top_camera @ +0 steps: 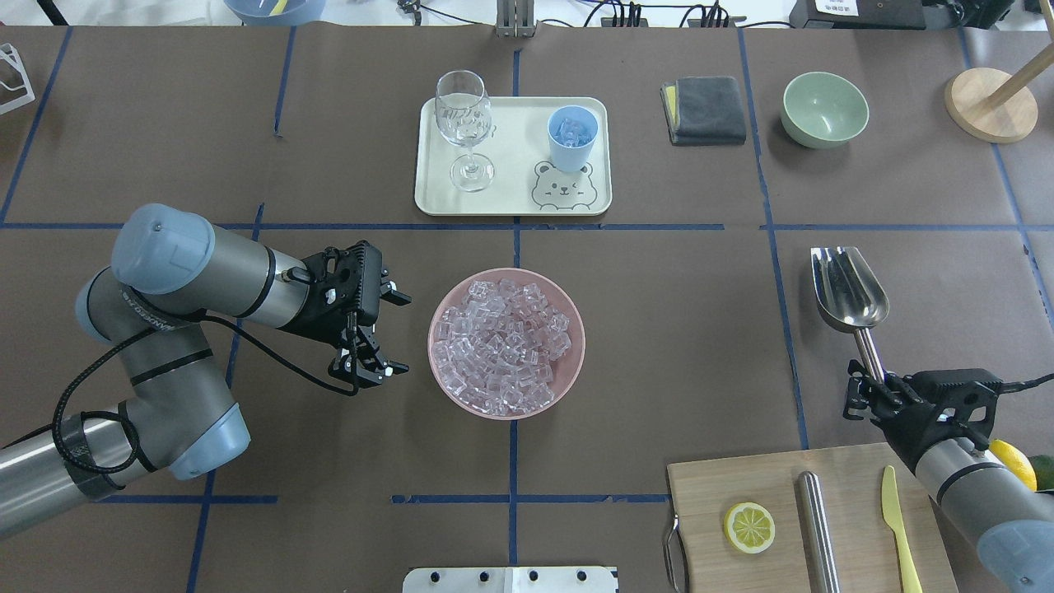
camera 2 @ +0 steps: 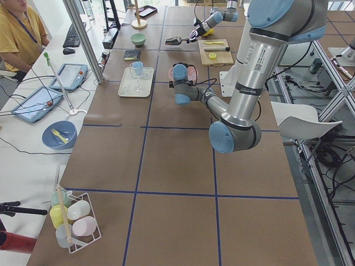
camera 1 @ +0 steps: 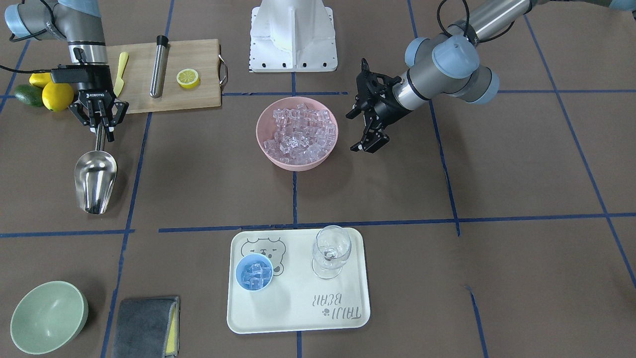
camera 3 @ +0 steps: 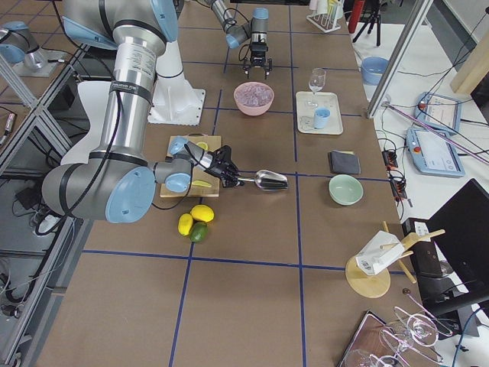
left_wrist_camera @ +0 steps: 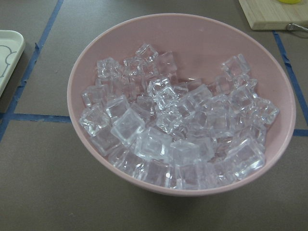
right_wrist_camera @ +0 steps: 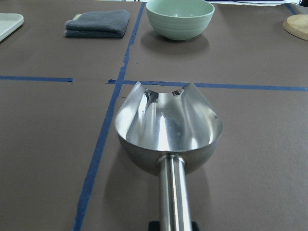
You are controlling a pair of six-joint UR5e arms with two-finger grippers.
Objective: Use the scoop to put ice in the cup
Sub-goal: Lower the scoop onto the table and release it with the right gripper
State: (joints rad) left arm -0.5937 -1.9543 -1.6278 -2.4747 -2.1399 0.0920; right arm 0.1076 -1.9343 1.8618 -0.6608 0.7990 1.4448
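Right gripper was clamped on the scoop handle, trough empty, well to the pink bowl's robot-right. Left gripper stood spread just beside that bowl. The cup (beyond the bowl, on a tray) held several pieces of ice. Judged largely complete, unless more scoops are wanted.

We read "FRUIT BEAR", printed upside down, on the tray, and "ROBOTIQ" on the body of the right gripper.
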